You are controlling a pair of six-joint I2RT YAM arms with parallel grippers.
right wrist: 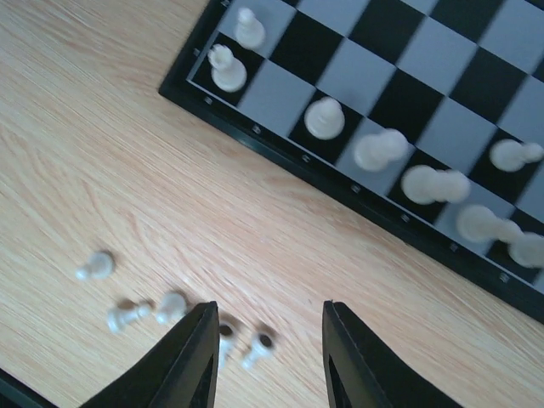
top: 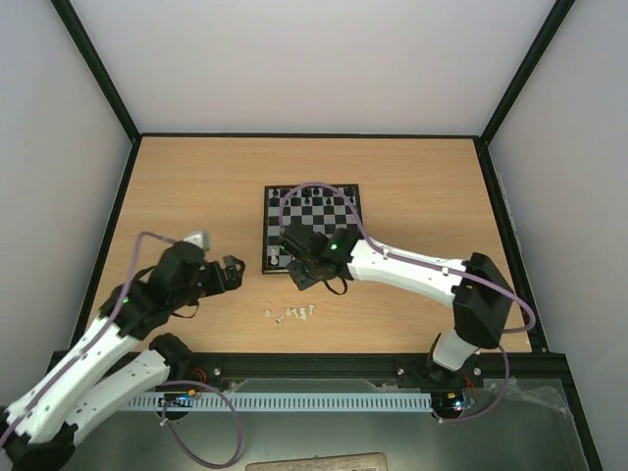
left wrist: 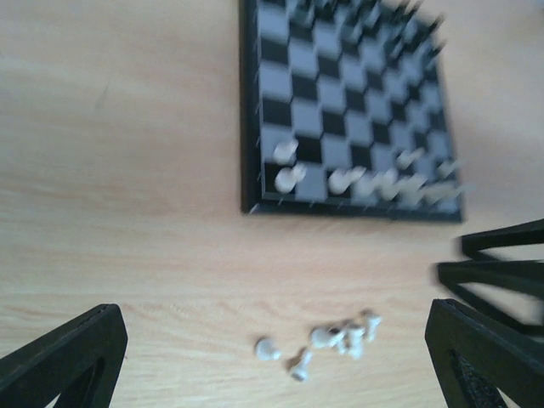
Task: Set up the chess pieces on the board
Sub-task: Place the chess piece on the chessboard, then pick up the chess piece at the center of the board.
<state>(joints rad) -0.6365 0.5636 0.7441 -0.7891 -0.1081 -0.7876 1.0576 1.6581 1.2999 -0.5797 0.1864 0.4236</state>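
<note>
Right wrist: right hand parted, empty (left hand gapes too) near loose pieces; next, likely pinch one.

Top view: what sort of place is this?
Probably a lab robot cell: a wood-grain table enclosed by white panels in a black frame, with left arm and right arm at its near edge.
</note>
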